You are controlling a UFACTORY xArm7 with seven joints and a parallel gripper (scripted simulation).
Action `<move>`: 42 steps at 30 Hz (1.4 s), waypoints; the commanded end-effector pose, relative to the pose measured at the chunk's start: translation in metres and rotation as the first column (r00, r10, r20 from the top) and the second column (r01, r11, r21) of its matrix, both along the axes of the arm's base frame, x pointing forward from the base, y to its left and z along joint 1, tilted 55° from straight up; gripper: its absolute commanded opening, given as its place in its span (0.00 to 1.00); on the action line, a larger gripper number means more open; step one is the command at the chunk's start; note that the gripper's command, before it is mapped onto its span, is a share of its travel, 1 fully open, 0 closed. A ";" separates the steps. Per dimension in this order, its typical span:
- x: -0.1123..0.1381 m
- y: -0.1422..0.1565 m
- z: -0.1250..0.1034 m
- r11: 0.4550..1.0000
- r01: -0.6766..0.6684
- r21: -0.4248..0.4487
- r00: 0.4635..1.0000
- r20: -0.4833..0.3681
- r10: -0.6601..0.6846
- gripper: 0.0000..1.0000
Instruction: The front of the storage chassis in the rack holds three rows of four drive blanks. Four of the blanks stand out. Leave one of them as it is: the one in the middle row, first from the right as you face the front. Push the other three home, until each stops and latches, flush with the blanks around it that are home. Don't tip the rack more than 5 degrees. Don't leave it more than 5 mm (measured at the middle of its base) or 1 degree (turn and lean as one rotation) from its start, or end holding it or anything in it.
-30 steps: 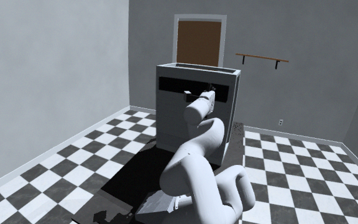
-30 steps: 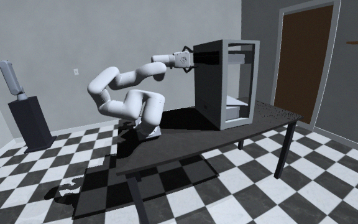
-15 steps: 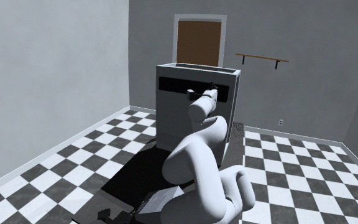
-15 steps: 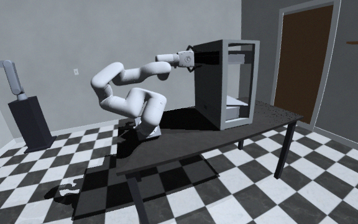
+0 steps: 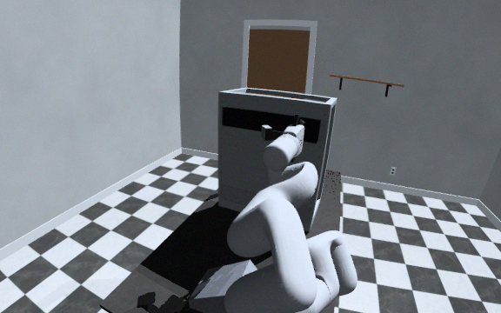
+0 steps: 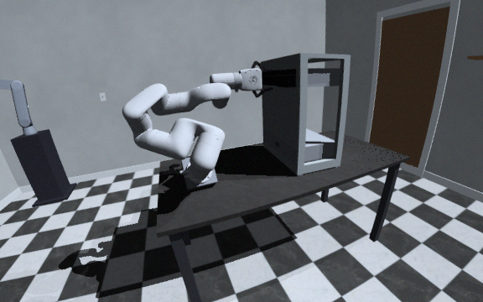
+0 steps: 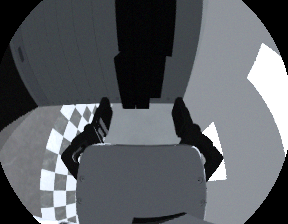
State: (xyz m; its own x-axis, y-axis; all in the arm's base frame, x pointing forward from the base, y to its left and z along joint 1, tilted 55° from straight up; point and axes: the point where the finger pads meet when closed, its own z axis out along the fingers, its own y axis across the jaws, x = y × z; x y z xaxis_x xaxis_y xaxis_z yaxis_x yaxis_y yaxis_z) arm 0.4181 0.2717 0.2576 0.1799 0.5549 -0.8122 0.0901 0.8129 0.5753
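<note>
Grey-walled room, dark table (image 6: 267, 189): the gripper (image 5: 282, 124), spread wide and holding nothing, is seen at the rack (image 6: 301, 113) front, with the dark chassis band (image 5: 242, 117) of drive blanks directly ahead.

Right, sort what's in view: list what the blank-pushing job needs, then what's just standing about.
Job:
- rack on the table
- dark chassis front with its blanks
- one blank standing out
- gripper, open, holding nothing, at the chassis front

Standing about:
- brown door
- wall shelf
- second arm on a dark pedestal
- wall outlet
</note>
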 end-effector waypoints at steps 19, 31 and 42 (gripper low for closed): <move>0.000 0.001 0.001 1.000 -0.003 0.002 1.000 0.001 0.003 1.00; 0.000 0.001 0.001 1.000 -0.003 0.002 1.000 0.001 0.003 1.00; 0.000 0.001 0.001 1.000 -0.003 0.002 1.000 0.001 0.003 0.00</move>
State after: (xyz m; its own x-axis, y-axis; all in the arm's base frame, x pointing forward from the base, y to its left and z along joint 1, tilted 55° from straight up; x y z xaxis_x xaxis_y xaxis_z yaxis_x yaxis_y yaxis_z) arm 0.4181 0.2717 0.2576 0.1800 0.5549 -0.8122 0.0902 0.8129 0.5753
